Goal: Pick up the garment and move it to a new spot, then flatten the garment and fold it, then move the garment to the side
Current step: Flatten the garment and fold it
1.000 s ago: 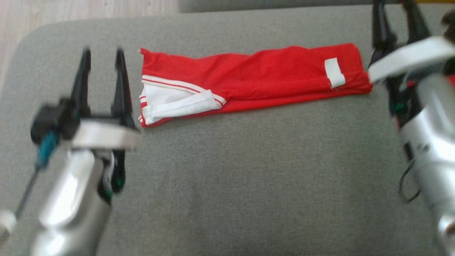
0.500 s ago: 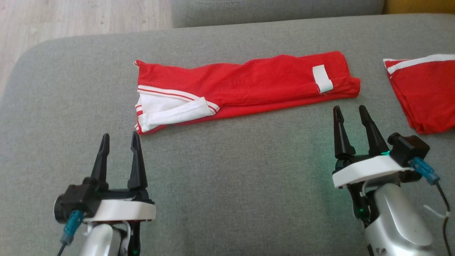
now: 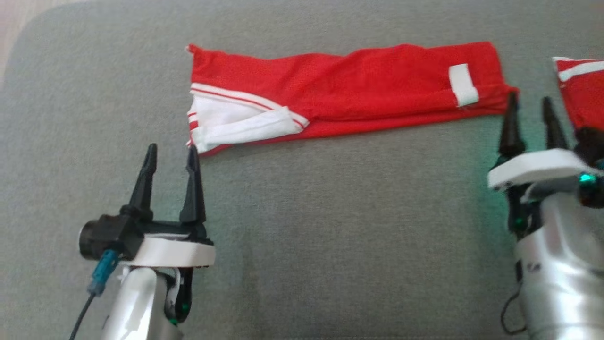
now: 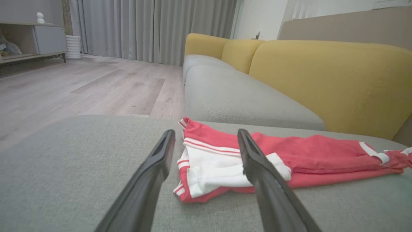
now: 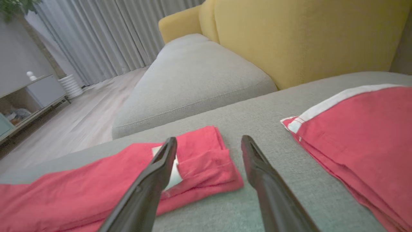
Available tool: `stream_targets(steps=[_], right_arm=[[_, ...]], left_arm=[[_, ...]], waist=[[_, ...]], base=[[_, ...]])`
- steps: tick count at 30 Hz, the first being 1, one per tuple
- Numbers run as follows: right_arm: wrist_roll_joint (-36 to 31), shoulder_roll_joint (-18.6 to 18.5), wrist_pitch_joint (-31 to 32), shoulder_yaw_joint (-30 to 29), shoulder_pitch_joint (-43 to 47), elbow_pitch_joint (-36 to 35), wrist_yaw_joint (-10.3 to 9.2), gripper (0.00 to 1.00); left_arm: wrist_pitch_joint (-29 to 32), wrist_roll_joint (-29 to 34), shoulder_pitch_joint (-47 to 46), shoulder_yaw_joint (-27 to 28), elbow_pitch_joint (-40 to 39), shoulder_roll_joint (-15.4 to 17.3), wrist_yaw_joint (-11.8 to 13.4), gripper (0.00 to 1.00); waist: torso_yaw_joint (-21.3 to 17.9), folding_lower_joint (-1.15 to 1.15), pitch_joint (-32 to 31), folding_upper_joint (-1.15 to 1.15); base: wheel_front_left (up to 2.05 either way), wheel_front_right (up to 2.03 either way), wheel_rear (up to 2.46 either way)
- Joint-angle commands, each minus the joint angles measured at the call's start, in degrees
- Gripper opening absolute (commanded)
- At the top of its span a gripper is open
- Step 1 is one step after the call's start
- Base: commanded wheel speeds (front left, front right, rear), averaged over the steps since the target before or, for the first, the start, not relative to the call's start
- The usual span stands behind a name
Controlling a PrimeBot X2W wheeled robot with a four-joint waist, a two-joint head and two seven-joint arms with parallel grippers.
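Silver forearms (image 3: 137,307) end in white wrist plates (image 3: 174,252). The left gripper (image 3: 171,148) and right gripper (image 3: 529,97) have tapered black fingers (image 3: 192,189), and there's a teal cable plug (image 3: 103,273).

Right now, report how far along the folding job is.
Done: the garment lies flattened, folded lengthwise into a long strip on the cushion. In hand: nothing gripped; the left gripper and right gripper stand open, one near each end of the strip. Left: likely fold it shorter, then move it aside, perhaps near the other red garment.

Left arm (image 3: 137,302) and right arm (image 3: 557,274) reach forward, jaws seemingly parted
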Motion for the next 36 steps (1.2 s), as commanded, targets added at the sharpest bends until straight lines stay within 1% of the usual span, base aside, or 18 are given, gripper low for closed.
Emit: stream_targets(steps=[1,5,8,13,16,23,24,25,26,29,34,36], right_arm=[[-1.2,0.3,0.2,-0.2,-2.2,-0.1,-0.05,1.0],[-5.6,0.3,0.7,-7.3,-6.8,7.3,-0.05,1.0],[-7.4,0.3,1.2,-10.2,-9.7,12.7,-0.05,1.0],[-10.1,0.3,0.6,-12.2,-13.3,19.7,-0.05,1.0],[-10.4,0.3,-0.2,-13.7,-15.4,23.1,-0.05,1.0],[-11.9,0.3,-1.5,-16.0,-18.4,28.2,-0.05,1.0],[-12.2,0.3,-1.6,-16.2,-18.7,28.8,-0.05,0.74],[-12.4,0.3,-1.7,-16.3,-18.9,29.2,-0.05,0.29],[-12.8,0.3,-1.7,-16.4,-19.0,29.3,-0.05,0.0],[-13.3,0.3,-1.9,-16.9,-19.2,28.2,-0.05,0.0],[-13.8,0.3,-2.0,-17.2,-16.9,22.1,-0.05,0.0],[-14.1,0.3,-2.0,-17.1,-16.2,21.0,-0.05,0.0]], left_arm=[[-0.3,0.6,-1.6,1.2,-1.4,0.3,-0.2,1.0],[-0.3,1.2,-2.4,0.7,-1.0,0.0,-0.8,1.0],[-0.3,1.3,-3.1,0.3,-0.8,-0.1,-1.0,1.0],[-0.3,1.3,-4.0,0.4,-0.8,-0.2,-1.1,1.0],[-0.3,1.2,-4.2,0.2,-1.0,-0.2,-1.1,1.0],[-0.3,0.8,-4.9,-0.5,-1.1,-0.2,-0.7,1.0],[-0.3,0.9,-5.0,-0.5,-1.0,-0.2,-0.7,1.0],[-0.3,0.9,-5.0,-0.5,-0.9,-0.2,-0.7,1.0],[-0.3,1.0,-5.0,-0.5,-0.9,-0.2,-0.7,1.0],[-0.3,1.0,-5.1,-0.3,-0.6,-0.3,-0.6,1.0],[-0.3,0.8,-4.6,0.2,-0.3,-0.3,-0.4,1.0],[-0.3,0.7,-4.4,0.3,-0.3,-0.3,-0.3,1.0]], waist=[[1.3,-0.01,1.1,0.0],[2.3,-0.01,2.2,0.0],[2.9,-0.01,2.8,0.0],[3.3,-0.01,3.5,0.0],[3.4,-0.01,4.0,0.0],[3.5,-0.01,4.9,0.0],[3.4,-0.01,4.9,0.0],[3.4,-0.01,4.8,0.0],[3.3,-0.01,4.8,0.0],[3.0,-0.01,4.2,0.0],[2.2,-0.01,2.4,0.0],[2.0,-0.01,1.9,0.0]], base=[[0.0,0.0,0.0],[0.0,0.0,0.0],[0.0,0.0,0.0],[0.0,0.0,0.0],[0.0,0.0,0.0],[0.0,0.0,0.0],[0.0,0.0,0.0],[0.0,0.0,0.0],[0.0,0.0,0.0],[0.0,0.0,0.0],[0.0,0.0,0.0],[0.0,0.0,0.0]])
